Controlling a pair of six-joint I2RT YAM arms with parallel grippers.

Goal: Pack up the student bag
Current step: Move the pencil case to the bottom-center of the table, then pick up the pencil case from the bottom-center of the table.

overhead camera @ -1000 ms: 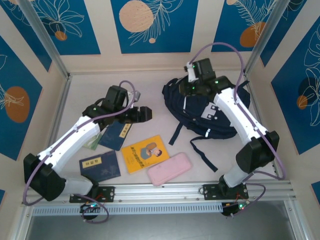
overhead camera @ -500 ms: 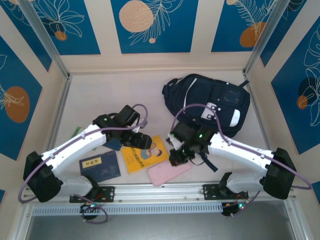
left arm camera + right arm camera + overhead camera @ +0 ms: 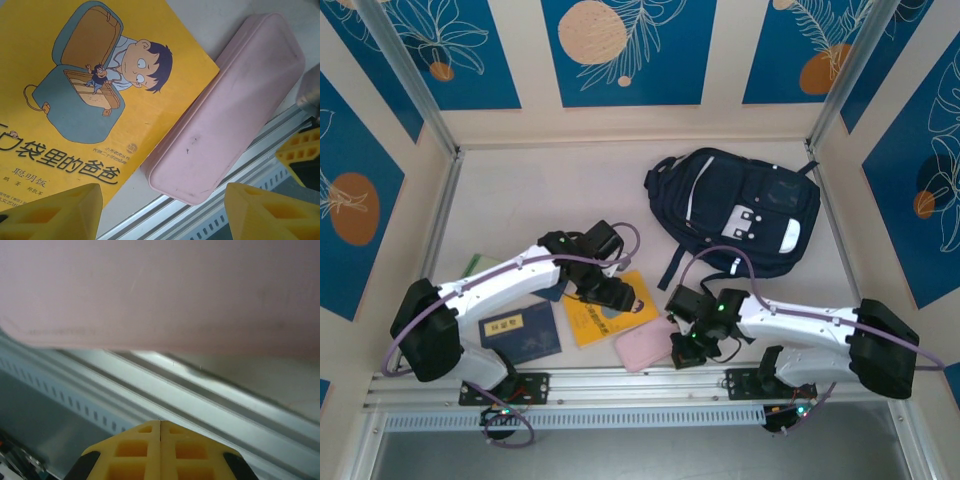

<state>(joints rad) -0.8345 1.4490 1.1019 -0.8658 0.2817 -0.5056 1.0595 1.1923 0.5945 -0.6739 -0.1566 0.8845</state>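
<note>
Nearest, the aluminium rail (image 3: 620,380) runs just on the near side of the pink case (image 3: 650,345); the right gripper (image 3: 682,352) sits low at the case's near right end, above the rail, its yellow fingers pressed together with nothing between them; from the right wrist the case's side lies close ahead of the tips, though whether they touch it I cannot tell. The left gripper (image 3: 632,300) is just beyond the case's left end, over the right edge of the yellow picture book (image 3: 592,322), which lies against the case's left side; its fingers stand apart and empty. A navy booklet (image 3: 520,330) with a yellow label lies further left of the case. The student bag (image 3: 740,210) lies flat on the table well beyond the case, to the far right, pockets upward, dark straps trailing back toward the case; it is well apart from both grippers, the right arm reaching in on its near side.
</note>
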